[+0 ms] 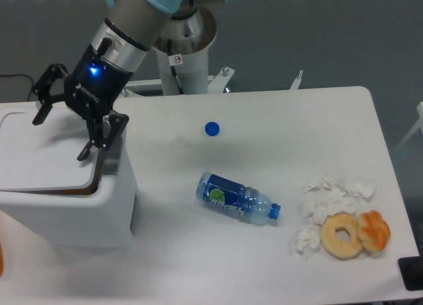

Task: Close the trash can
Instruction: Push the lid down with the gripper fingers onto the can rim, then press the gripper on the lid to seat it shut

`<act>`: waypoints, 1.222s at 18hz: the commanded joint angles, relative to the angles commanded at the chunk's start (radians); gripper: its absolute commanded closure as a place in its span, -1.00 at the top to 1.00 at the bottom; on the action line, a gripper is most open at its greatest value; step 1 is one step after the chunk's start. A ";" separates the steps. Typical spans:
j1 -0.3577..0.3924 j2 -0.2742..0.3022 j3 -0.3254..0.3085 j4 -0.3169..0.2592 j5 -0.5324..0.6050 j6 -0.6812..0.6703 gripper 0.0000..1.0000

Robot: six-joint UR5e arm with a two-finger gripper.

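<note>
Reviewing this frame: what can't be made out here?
- Trash can: left side cut off by frame edge; inside hidden by lid.
- Whether the claw touches the lid: unclear from above.
- Bottle label text: too small.
- Orange object: cropped at left edge.

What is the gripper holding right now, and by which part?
Nothing. The gripper is open above the trash can lid, fingers spread, with nothing between them.

Bin (66, 206): desk (277, 113) left edge, hand (69, 130) above its lid. Cap (211, 128): centre back. Bottle (236, 198): centre, lying. Tissues (328, 198), doughnuts (355, 234): front right.
</note>
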 joint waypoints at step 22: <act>0.009 -0.006 -0.020 0.000 0.035 0.006 1.00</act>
